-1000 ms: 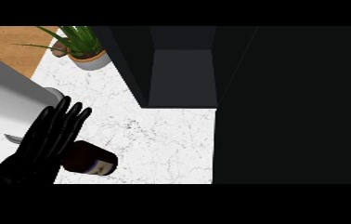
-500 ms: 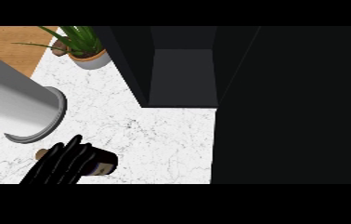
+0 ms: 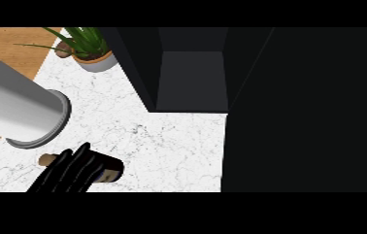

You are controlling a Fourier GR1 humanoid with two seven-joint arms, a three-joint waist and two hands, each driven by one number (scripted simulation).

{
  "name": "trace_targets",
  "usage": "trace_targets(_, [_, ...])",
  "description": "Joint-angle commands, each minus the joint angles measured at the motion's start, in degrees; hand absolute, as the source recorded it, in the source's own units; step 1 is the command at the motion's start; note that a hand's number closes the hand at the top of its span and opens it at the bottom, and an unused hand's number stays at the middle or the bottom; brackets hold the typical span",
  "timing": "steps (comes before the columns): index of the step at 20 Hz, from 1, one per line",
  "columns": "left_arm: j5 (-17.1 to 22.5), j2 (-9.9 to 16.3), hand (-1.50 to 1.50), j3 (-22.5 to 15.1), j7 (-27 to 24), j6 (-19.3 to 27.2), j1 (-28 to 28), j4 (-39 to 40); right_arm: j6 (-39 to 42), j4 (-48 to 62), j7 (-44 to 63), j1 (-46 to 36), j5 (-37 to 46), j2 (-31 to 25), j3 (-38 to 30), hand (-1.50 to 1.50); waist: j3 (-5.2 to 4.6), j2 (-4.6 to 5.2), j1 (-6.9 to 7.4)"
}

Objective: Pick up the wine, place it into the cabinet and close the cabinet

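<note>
Left hand (image 3: 72,172) curls over the wine bottle (image 3: 104,167) standing on the marble tabletop (image 3: 172,145), lower left (cork end poking out). Probably glass: heavy, slippery, breakable, best gripped mid-body. Open cabinet (image 3: 192,82) waits to the right.

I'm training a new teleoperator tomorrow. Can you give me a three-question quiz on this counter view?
1. True or false: the wine bottle stands upright inside the cabinet.
2. Which hand lies over the bottle? A) the left hand B) the right hand C) neither
3. Fill in: the potted plant sits at the counter's far ____ corner, as the head view shows it.

Key
1. False: it stands upright on the marble counter, in front of the open cabinet.
2. A: its fingers drape across the bottle; the right hand is not in view.
3. Left, beside the cabinet's wall.
</note>
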Motion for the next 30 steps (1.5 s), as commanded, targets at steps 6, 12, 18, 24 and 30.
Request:
trace_targets(6, [9.43,1.39,-1.5,5.02,4.88,4.4,1.22,-14.93,-3.05,-6.07,5.98,-1.32,-0.76,0.38,0.88,-1.5,-0.03,-0.13,0.04])
trace_targets(12, [12.0,2.75,-1.5,11.26,7.74,7.04,-2.25,-12.99,-3.44,-6.0,7.32,-3.35,-1.84,-0.43,-1.02,-1.5,-0.02,-0.04,-0.13])
trace_targets(18, [16.13,4.81,-1.5,18.79,8.24,5.32,-4.49,-10.68,-5.72,-6.05,8.96,-5.27,0.86,0.35,0.1,-1.5,-0.11,-0.21,0.36])
trace_targets(24, [20.42,6.96,-1.5,27.28,8.15,2.51,-9.82,-0.89,-5.31,-9.55,12.32,-5.18,-2.39,-1.19,-0.87,-1.5,-0.11,-0.13,-0.67])
trace_targets(30, [25.94,9.1,-1.5,33.71,11.4,0.54,-7.56,1.42,-5.4,-13.58,15.56,-3.81,-4.96,-2.11,-2.88,-1.5,-0.06,-0.2,-0.68])
